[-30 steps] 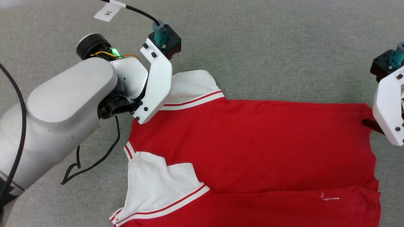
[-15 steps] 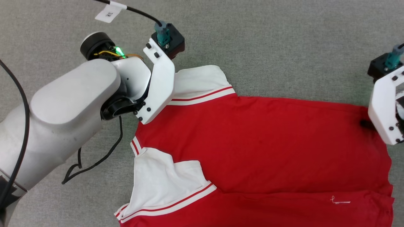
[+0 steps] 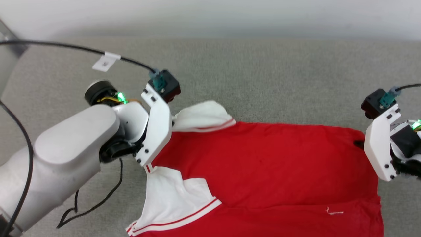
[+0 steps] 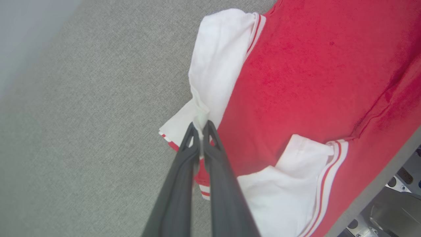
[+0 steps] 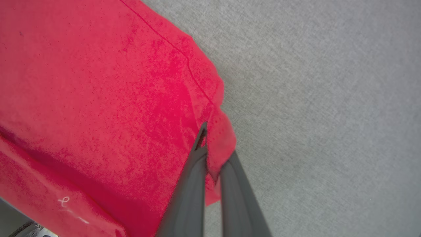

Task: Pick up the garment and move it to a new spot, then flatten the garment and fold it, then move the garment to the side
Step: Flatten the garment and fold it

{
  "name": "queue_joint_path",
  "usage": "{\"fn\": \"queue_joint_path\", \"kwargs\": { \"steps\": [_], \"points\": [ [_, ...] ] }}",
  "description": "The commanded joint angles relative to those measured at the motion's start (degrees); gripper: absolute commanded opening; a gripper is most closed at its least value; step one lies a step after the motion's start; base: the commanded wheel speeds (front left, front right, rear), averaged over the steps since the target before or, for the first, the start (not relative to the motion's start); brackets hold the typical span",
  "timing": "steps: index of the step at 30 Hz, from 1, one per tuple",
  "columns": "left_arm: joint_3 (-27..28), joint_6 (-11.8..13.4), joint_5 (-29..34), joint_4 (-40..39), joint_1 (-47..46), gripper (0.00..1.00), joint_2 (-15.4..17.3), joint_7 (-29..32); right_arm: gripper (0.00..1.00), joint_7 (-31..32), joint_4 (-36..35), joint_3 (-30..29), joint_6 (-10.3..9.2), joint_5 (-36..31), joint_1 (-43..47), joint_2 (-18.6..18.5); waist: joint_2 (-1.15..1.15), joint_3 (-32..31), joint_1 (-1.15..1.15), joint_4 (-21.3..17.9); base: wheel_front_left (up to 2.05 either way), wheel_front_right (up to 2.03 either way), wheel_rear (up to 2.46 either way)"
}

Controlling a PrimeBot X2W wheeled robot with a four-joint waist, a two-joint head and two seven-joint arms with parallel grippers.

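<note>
The garment (image 3: 263, 164) lies with a plain red face up on the grey surface, and only a small white script mark shows on the near right part. One white sleeve (image 3: 171, 194) is folded over the near left part. The other white sleeve (image 4: 213, 65) is bunched at the far left, and my left gripper (image 4: 200, 126) is shut on its edge. My right gripper (image 5: 210, 148) is shut on the garment's far right hem corner (image 5: 223, 138); in the head view its dark fingertip (image 3: 358, 144) touches that corner. In the head view my left gripper's fingers are hidden under the white wrist bracket (image 3: 156, 131).
Grey fabric covers the table (image 3: 263, 75), with a pale wall (image 3: 210, 16) behind it. A black cable (image 3: 95, 204) loops beside my left arm, and a tagged cable (image 3: 104, 62) arcs above it. The table's near edge (image 4: 378, 187) shows in the left wrist view.
The head camera has tilted up, bringing the back wall into view. The left gripper keeps its hold, and the right gripper has shut on the garment. The far sleeve has bunched up and the garment's far edge has drawn in between them.
</note>
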Motion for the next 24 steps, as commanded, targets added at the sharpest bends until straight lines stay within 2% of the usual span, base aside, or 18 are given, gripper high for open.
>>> {"fn": "queue_joint_path", "kwargs": {
  "steps": [1,6,14,18,19,24],
  "points": [
    [0.1,0.0,-0.1,-0.5,1.1,0.0,0.7,0.2,0.0,-1.2,0.0,0.1,-0.02,0.5,0.9,-0.2,0.0,-3.4,0.0,0.4,0.0,0.0,0.0],
    [0.0,0.0,-0.3,-4.4,4.7,0.0,3.4,0.9,0.0,-6.0,-1.2,1.8,-0.02,1.8,4.6,-2.0,0.0,-7.2,0.0,1.4,0.0,0.0,0.0],
    [0.1,0.0,-0.1,-9.5,13.2,0.0,6.9,2.7,0.0,-10.0,-2.3,2.9,-0.02,4.1,11.6,-5.1,0.0,-10.8,0.0,2.8,0.0,0.0,0.0],
    [0.1,0.0,-0.6,-10.1,17.9,0.0,8.0,1.5,0.0,-10.9,-3.6,2.9,-0.02,5.8,15.5,-6.5,0.0,-11.5,0.0,2.9,0.0,0.0,0.0],
    [0.1,0.5,-1.8,-10.0,21.6,0.0,8.2,0.1,0.0,-11.4,-3.9,3.0,-0.02,6.2,17.8,-6.8,0.0,-11.4,0.0,2.8,0.0,0.0,0.0],
    [0.1,0.9,-1.4,-8.6,26.6,0.0,7.5,-1.8,0.0,-11.9,-2.3,2.9,-0.02,6.3,21.0,-4.6,0.0,-10.7,0.0,2.7,0.0,0.0,0.0]
  ]
}}
